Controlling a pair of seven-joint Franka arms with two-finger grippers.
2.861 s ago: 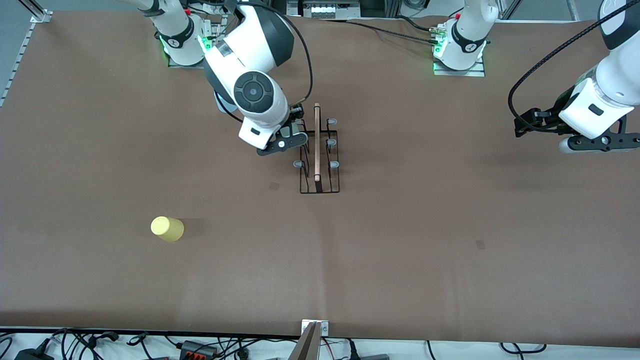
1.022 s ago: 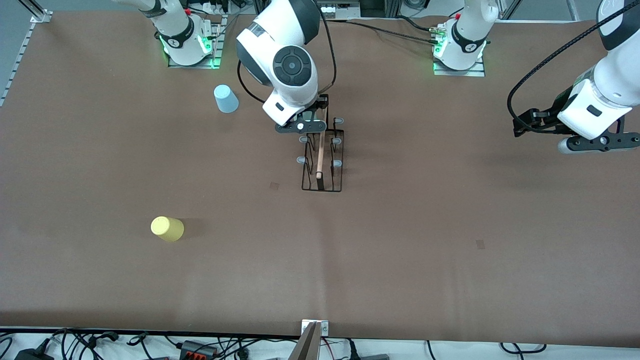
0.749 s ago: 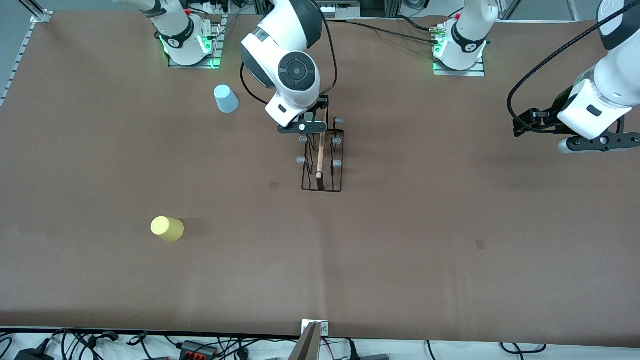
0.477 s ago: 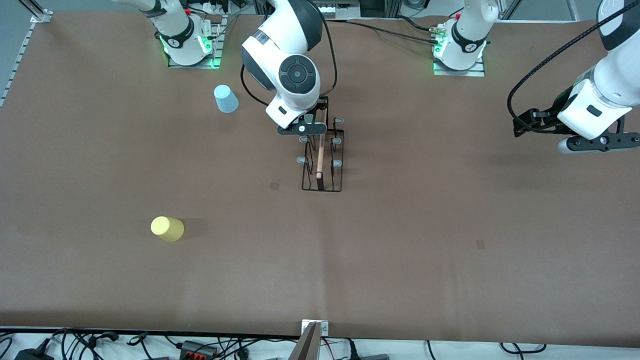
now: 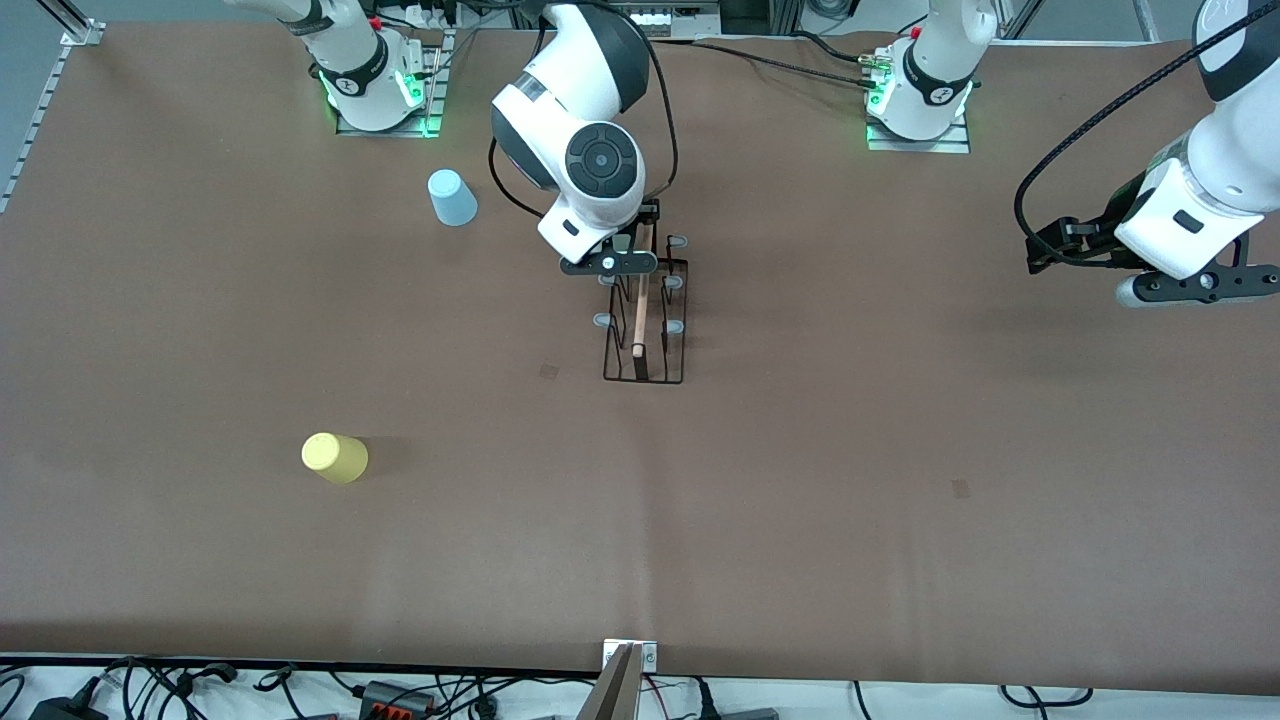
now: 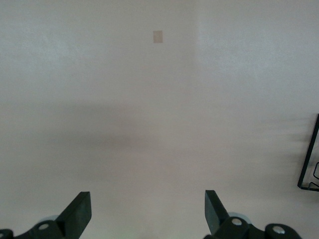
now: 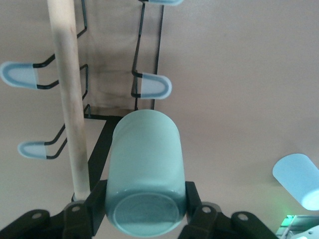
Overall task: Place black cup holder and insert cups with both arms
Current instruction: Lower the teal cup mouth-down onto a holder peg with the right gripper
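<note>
In the front view the right arm's wrist covers the right gripper (image 5: pixel 609 264), the mint cup (image 7: pixel 144 172) it clamps, and the top end of the black cup holder (image 5: pixel 643 330). The right wrist view crops the light blue cup (image 7: pixel 298 179). The left wrist view crops the left gripper (image 6: pixel 147 211), showing only its spread fingertips.

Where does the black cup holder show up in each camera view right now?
Front view: black cup holder stands mid-table, partly under the right gripper.
Left wrist view: only a corner of its wire base shows at the picture's edge.
Right wrist view: it fills the left part of the view, past the mint green cup in the gripper.
Shared landmark: the black wire base; the wooden rod handle links the front and right wrist views.
</note>
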